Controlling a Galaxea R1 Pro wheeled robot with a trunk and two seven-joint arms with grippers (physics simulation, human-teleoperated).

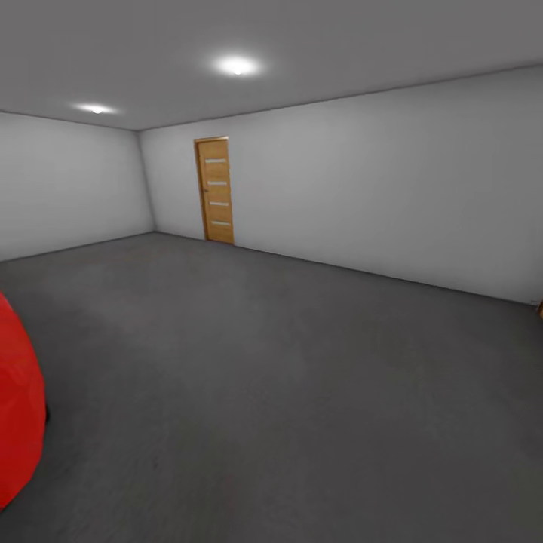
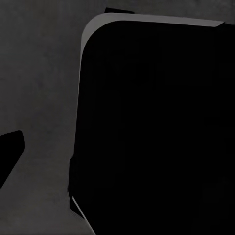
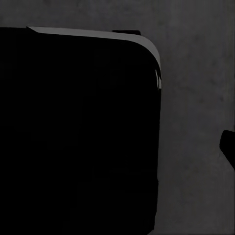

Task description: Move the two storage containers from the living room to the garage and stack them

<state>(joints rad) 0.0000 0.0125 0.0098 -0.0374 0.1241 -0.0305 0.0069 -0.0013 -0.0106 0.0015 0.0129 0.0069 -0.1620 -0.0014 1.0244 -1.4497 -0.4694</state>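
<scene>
Head view showed me the garage (image 1: pixel 317 188): grey floor (image 1: pixel 286 392) across the lower frame, pale walls, a slatted wooden door (image 1: pixel 216 190) at upper left of centre, the red car (image 1: pixel 16 407) at the lower left edge. Each wrist view showed a large black rounded body (image 2: pixel 156 127) over the floor. I could not tell either pincer's state.

A wooden slatted door (image 1: pixel 216 190) is set in the far pale grey wall (image 1: pixel 392 181); two ceiling lights (image 1: pixel 237 66) are lit; a red car (image 1: pixel 19 407) is cut off at left.
</scene>
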